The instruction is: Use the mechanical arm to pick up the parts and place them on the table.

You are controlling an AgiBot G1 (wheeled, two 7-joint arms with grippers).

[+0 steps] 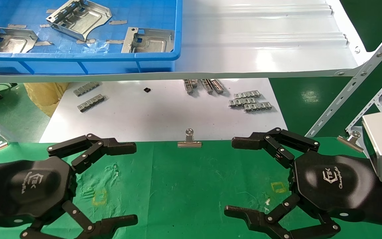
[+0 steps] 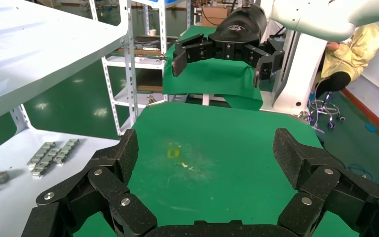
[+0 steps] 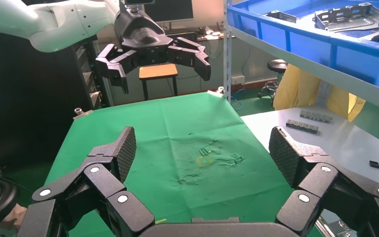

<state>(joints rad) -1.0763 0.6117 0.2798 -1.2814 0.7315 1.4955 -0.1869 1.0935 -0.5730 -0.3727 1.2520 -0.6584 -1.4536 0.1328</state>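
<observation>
Three silver-grey stamped parts lie in the blue crate (image 1: 78, 63) on the upper shelf: one at the left (image 1: 7, 39), one in the middle (image 1: 78, 18), one at the right (image 1: 148, 40). They also show in the right wrist view (image 3: 350, 17). My left gripper (image 1: 135, 183) (image 2: 207, 155) is open and empty over the left of the green table (image 1: 184, 186). My right gripper (image 1: 230, 176) (image 3: 202, 150) is open and empty over its right side. Both hover well above the cloth, well below the crate.
A glossy white board (image 1: 164, 113) behind the table holds small ridged metal strips (image 1: 250, 101) (image 1: 90, 96). Binder clips (image 1: 189, 139) (image 1: 351, 139) grip the cloth's far edge. The white shelf (image 1: 260, 39) overhangs the board. Slotted metal struts (image 1: 360, 83) stand at the right.
</observation>
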